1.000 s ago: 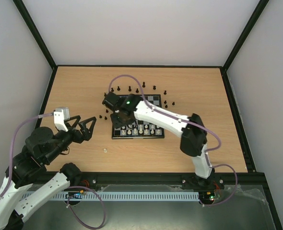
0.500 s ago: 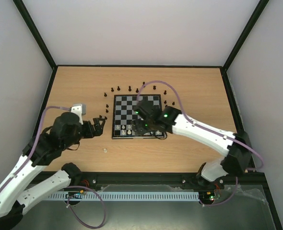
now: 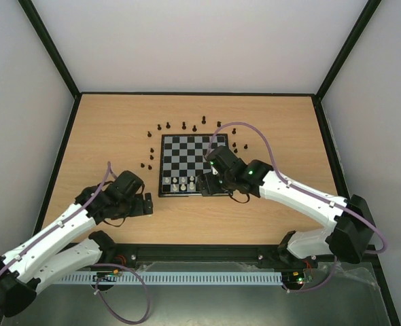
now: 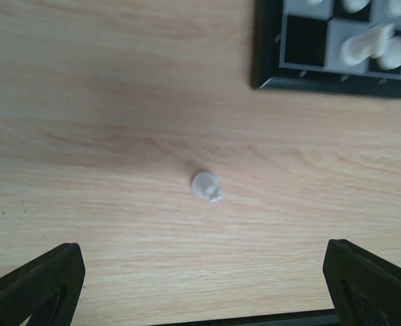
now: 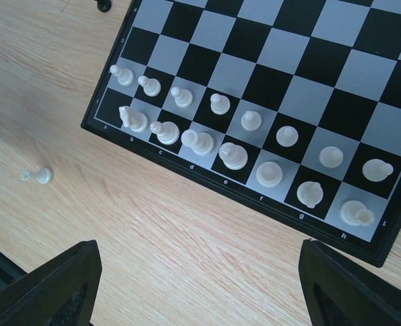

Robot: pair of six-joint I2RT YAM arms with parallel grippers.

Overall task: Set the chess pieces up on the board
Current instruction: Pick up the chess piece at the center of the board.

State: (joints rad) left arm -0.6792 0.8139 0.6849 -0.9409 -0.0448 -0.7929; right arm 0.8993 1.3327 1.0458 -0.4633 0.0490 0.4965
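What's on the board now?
Only white pieces, filling the two near rows of the board except one corner square. No black ones show on it. From above, the right arm covers the near right corner.

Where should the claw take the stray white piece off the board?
From straight above, pinching its round body across the middle: the white piece is tiny, well apart from the board, and the open left claw hangs over it, fingers either side.

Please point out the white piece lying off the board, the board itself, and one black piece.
White piece off the board [image 4: 206,187]: left wrist view, its top.
Board [image 5: 323,58]: right wrist view, a bare square.
Black piece [image 3: 204,120]: top external view, its body.
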